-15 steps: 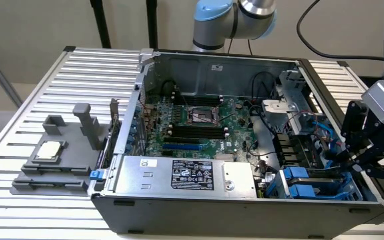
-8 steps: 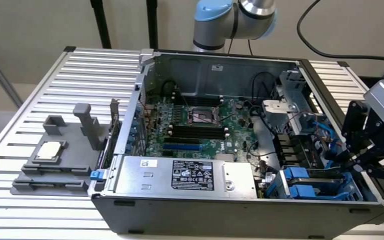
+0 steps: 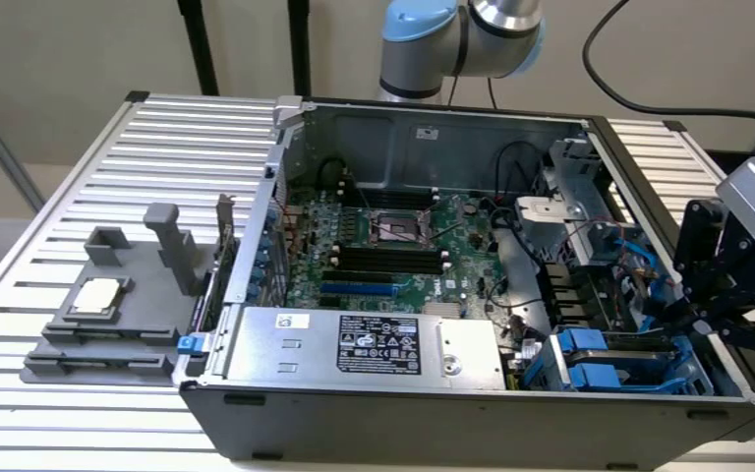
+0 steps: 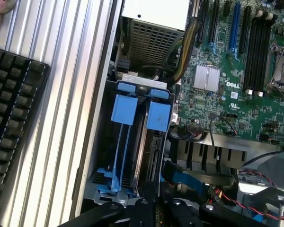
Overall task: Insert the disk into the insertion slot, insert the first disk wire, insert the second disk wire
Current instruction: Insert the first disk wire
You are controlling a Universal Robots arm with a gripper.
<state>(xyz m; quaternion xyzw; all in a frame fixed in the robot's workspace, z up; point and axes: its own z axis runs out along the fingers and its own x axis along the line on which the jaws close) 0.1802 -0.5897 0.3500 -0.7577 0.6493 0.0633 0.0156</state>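
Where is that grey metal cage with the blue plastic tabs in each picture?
Exterior view: the cage sits in the computer case's near corner, on the exterior view's right, just beside the silver power supply.
Wrist view: the cage lies between the ribbed table and the green motherboard.
Shared landmark: the silver power supply borders the cage in both.

Two views of one open computer case (image 3: 483,418).
Exterior view looks down obliquely from farther off; wrist view looks steeply down, close in; both share the insertion slot (image 4: 132,142) and motherboard (image 4: 227,94).
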